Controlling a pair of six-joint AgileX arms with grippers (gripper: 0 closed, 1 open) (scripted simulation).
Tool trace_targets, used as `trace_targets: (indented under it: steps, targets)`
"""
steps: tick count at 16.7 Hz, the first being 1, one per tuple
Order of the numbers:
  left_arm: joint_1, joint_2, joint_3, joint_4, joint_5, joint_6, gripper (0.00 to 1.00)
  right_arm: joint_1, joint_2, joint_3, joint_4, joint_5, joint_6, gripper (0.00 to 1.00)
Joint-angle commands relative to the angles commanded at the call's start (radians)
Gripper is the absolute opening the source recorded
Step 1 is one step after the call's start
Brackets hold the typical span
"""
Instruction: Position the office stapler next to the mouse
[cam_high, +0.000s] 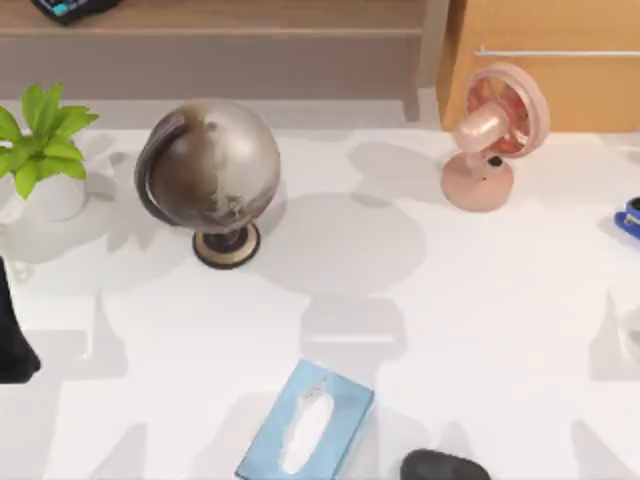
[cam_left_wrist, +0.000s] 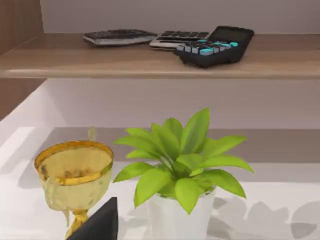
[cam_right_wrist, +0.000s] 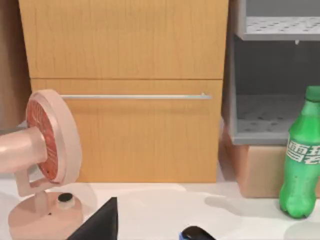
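The office stapler (cam_high: 630, 217), bright blue with dark parts, lies at the table's far right edge, cut off by the frame. In the right wrist view a bit of the stapler (cam_right_wrist: 196, 233) peeks in at the picture's edge, blue and black. The mouse (cam_high: 445, 466), dark and rounded, rests at the front edge, right of centre, far from the stapler. My left arm (cam_high: 12, 340) is a dark shape parked at the left edge. A dark part of my right gripper (cam_right_wrist: 98, 224) shows in its wrist view, facing the fan and the cabinet.
A light-blue tissue box (cam_high: 305, 423) lies just left of the mouse. A globe (cam_high: 210, 170) stands at back left, a potted plant (cam_high: 45, 150) at far left, a pink fan (cam_high: 490, 135) at back right. A gold cup (cam_left_wrist: 75, 175) and a green bottle (cam_right_wrist: 302, 160) stand nearby.
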Motion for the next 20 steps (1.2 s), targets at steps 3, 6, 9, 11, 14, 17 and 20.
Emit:
trace_targets:
  steps: [3, 6, 9, 11, 14, 17, 20]
  targets:
    - [0.0, 0.0, 0.0, 0.0, 0.0, 0.0, 1.0, -0.001, 0.01, 0.009, -0.007, -0.001, -0.003, 1.0]
    - [0.0, 0.0, 0.0, 0.0, 0.0, 0.0, 1.0, -0.009, 0.1, 0.087, -0.067, -0.003, -0.033, 1.0]
    - [0.0, 0.0, 0.0, 0.0, 0.0, 0.0, 1.0, -0.027, 0.275, 0.228, -0.176, 0.0, -0.09, 1.0]
    - [0.0, 0.0, 0.0, 0.0, 0.0, 0.0, 1.0, -0.043, 0.43, 0.347, -0.269, 0.004, -0.142, 1.0]
    - [0.0, 0.0, 0.0, 0.0, 0.0, 0.0, 1.0, -0.065, 0.708, 0.552, -0.431, 0.011, -0.236, 1.0]
    - [0.0, 0.0, 0.0, 0.0, 0.0, 0.0, 1.0, -0.08, 1.018, 0.776, -0.604, 0.016, -0.345, 1.0]
    - [0.0, 0.0, 0.0, 0.0, 0.0, 0.0, 1.0, -0.087, 1.337, 1.008, -0.774, 0.019, -0.464, 1.0]
